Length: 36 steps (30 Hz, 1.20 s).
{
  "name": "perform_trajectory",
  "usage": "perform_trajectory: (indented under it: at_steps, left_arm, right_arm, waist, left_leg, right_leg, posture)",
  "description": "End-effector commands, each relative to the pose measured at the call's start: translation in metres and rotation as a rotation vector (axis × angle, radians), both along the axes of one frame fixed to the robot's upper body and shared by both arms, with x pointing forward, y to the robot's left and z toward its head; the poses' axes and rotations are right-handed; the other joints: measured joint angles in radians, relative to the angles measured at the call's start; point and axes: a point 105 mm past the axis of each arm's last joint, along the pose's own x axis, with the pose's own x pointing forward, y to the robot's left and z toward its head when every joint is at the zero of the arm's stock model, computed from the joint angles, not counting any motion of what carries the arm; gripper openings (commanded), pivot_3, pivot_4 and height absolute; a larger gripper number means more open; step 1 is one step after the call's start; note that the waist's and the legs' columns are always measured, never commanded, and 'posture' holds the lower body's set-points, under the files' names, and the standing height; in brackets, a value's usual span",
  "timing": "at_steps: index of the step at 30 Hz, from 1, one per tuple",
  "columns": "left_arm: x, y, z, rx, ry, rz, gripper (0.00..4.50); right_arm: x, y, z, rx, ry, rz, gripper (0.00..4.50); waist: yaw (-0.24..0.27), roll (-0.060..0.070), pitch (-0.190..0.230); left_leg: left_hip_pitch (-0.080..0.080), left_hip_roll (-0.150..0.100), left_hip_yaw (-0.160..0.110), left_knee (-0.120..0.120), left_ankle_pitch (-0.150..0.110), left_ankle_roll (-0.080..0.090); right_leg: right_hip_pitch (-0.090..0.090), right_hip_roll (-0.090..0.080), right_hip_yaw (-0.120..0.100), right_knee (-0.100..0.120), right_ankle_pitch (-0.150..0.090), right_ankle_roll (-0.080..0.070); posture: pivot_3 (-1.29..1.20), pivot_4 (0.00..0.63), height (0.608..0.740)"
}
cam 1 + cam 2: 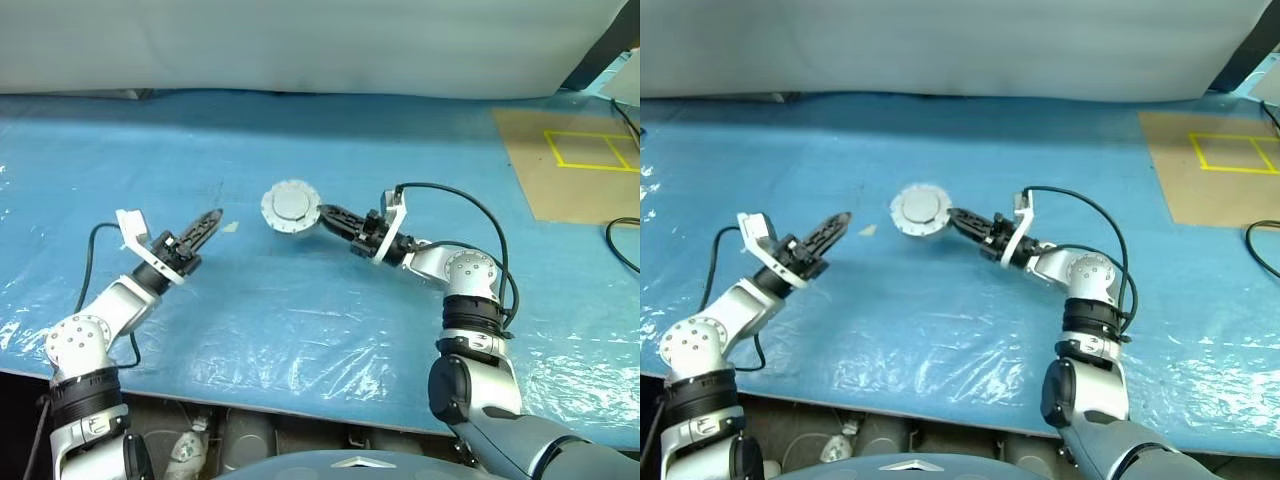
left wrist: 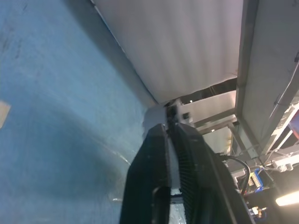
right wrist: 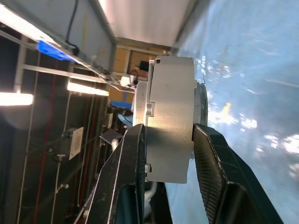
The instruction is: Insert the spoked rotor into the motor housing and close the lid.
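From the head, we see our right gripper (image 1: 322,213) holding the closed motor housing (image 1: 291,207) above the blue table (image 1: 300,310), clamped across its sides. Our left gripper (image 1: 210,222) hovers apart, fingers almost together, empty. The right wrist view confirms a flat-sided clamp for steady carrying.

Round silver metal motor housing with its lid on (image 1: 291,207) held off the blue plastic-covered counter (image 1: 300,320), mid-scene, clamped in right tool (image 1: 322,213) — right tool just right of it. Left tool (image 1: 212,221) well left, apart. Small tan scrap (image 1: 230,227) on counter between them.
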Motion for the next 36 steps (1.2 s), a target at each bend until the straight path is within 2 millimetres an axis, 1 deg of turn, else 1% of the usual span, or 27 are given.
perform_trajectory:
  at_steps: [1,4,8,10,14,17,21,23,27,30,34,36]
  left_arm:
    - [-0.005,0.005,0.009,-0.089,-0.03,0.009,1.49]
    - [-0.009,0.003,0.015,-0.179,-0.039,-0.033,2.53]
    - [-0.012,-0.001,0.006,-0.225,0.01,-0.075,3.91]
    - [-0.015,-0.006,0.006,-0.239,0.016,-0.114,4.48]
    - [-0.011,-0.016,0.0,-0.219,0.05,-0.154,4.48]
    - [-0.006,-0.022,0.0,-0.191,0.05,-0.175,4.48]
    - [0.003,-0.035,0.022,-0.192,-0.04,-0.221,4.48]
    - [0.005,-0.038,0.03,-0.202,-0.071,-0.23,4.48]
    - [0.007,-0.047,0.037,-0.212,-0.098,-0.269,4.48]
    - [0.009,-0.054,0.037,-0.211,-0.095,-0.291,4.48]
    - [0.021,-0.062,0.029,-0.21,-0.061,-0.29,4.48]
    - [0.026,-0.066,0.028,-0.213,-0.058,-0.289,4.48]
  right_arm:
    - [-0.004,0.004,0.04,0.09,-0.122,0.024,1.11]
    - [-0.006,0.005,0.044,0.094,-0.125,0.029,1.11]
    - [-0.007,0.007,0.05,0.103,-0.141,0.039,1.11]
    - [-0.009,0.008,0.051,0.103,-0.142,0.046,1.11]
    - [-0.01,0.009,0.051,0.104,-0.141,0.053,1.11]
    - [-0.012,0.01,0.051,0.102,-0.14,0.062,1.11]
    - [-0.014,0.012,0.049,0.096,-0.133,0.072,1.11]
    - [-0.014,0.012,0.048,0.093,-0.131,0.073,1.11]
    - [-0.015,0.012,0.047,0.085,-0.131,0.074,1.11]
    - [-0.015,0.012,0.047,0.081,-0.131,0.072,1.11]
    - [-0.015,0.014,0.047,0.079,-0.129,0.076,1.11]
    - [-0.016,0.014,0.047,0.076,-0.129,0.078,1.11]
  waist:
    - [0.001,0.0,0.0]
    - [0.002,0.0,0.0]
    - [0.001,0.0,0.0]
    - [0.001,0.0,0.0]
    - [0.001,0.0,0.0]
    - [0.001,0.0,0.0]
    - [0.002,0.0,0.0]
    - [0.002,0.0,0.0]
    - [0.0,0.0,0.0]
    - [0.001,0.0,0.0]
    - [0.002,0.0,0.0]
    - [0.002,0.0,0.0]
  left_leg:
    - [0.0,0.0,0.0,0.0,0.0,0.0]
    - [0.001,0.0,0.0,0.001,0.0,0.0]
    - [0.001,0.0,0.0,0.003,0.0,0.0]
    - [0.001,0.0,-0.001,0.003,0.0,0.0]
    - [0.001,0.0,-0.001,0.003,0.0,0.0]
    - [0.001,0.0,-0.001,0.004,0.0,0.0]
    - [0.001,0.0,-0.002,0.006,0.0,0.0]
    - [0.001,-0.001,-0.002,0.007,0.0,0.0]
    - [0.002,-0.001,-0.002,0.008,0.0,0.0]
    - [0.002,-0.001,-0.002,0.008,0.0,0.0]
    - [0.001,-0.001,-0.003,0.009,0.0,0.0]
    - [0.002,-0.001,-0.003,0.01,0.0,0.0]
  right_leg:
    - [0.0,0.0,0.0,0.0,0.0,0.0]
    - [0.001,0.0,0.0,0.001,0.0,0.0]
    - [0.002,0.0,0.0,0.001,0.001,0.001]
    - [0.002,0.0,0.0,0.001,0.001,0.001]
    - [0.002,0.0,0.0,0.001,0.001,0.001]
    - [0.002,0.0,0.0,0.002,0.001,0.002]
    - [0.003,0.0,0.0,0.003,0.001,0.002]
    - [0.003,-0.001,0.0,0.004,0.001,0.003]
    - [0.003,-0.001,0.0,0.005,0.001,0.003]
    - [0.003,0.0,0.0,0.006,0.001,0.002]
    - [0.003,-0.001,0.0,0.007,0.001,0.002]
    - [0.003,-0.001,0.0,0.008,0.001,0.002]
  posture:
    - [0.0,0.15,0.74]
    - [0.0,0.15,0.74]
    - [0.0,0.15,0.74]
    - [0.0,0.15,0.74]
    - [0.0,0.15,0.74]
    - [0.0,0.15,0.74]
    - [0.0,0.15,0.74]
    - [0.0,0.15,0.74]
    - [0.0,0.15,0.74]
    - [0.0,0.15,0.74]
    - [0.0,0.15,0.74]
    - [0.0,0.15,0.74]
